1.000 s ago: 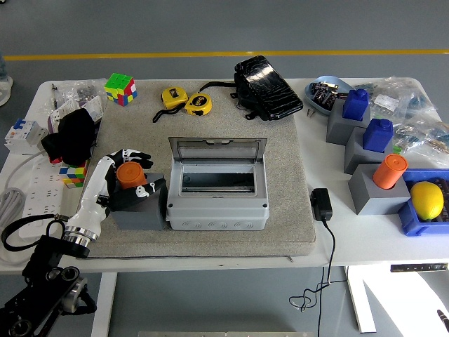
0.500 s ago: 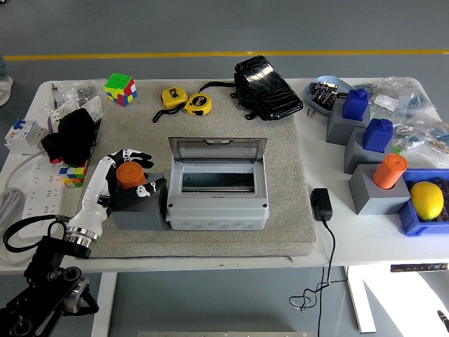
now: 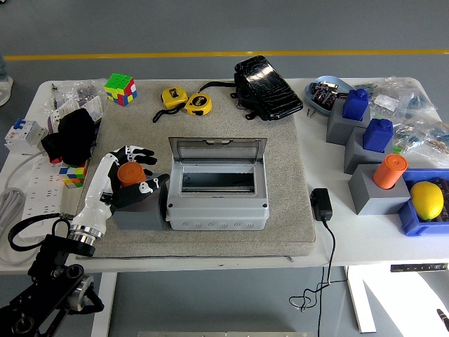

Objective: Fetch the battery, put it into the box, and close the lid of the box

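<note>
At the left of centre in the frame I see my left hand (image 3: 126,184) curled around the orange battery (image 3: 130,173), which stands upright on a grey block (image 3: 139,214). The black-and-white fingers (image 3: 133,152) arc over the battery's far side and the thumb (image 3: 150,187) presses in from the near right, so the battery sits enclosed between them, its top showing. Just to the right, touching the block, the grey box (image 3: 217,196) sits at the frame's centre on the grey mat (image 3: 284,182), its lid (image 3: 217,148) tilted back and open. A 2nd orange cylinder (image 3: 389,171) stands at the right of the frame.
</note>
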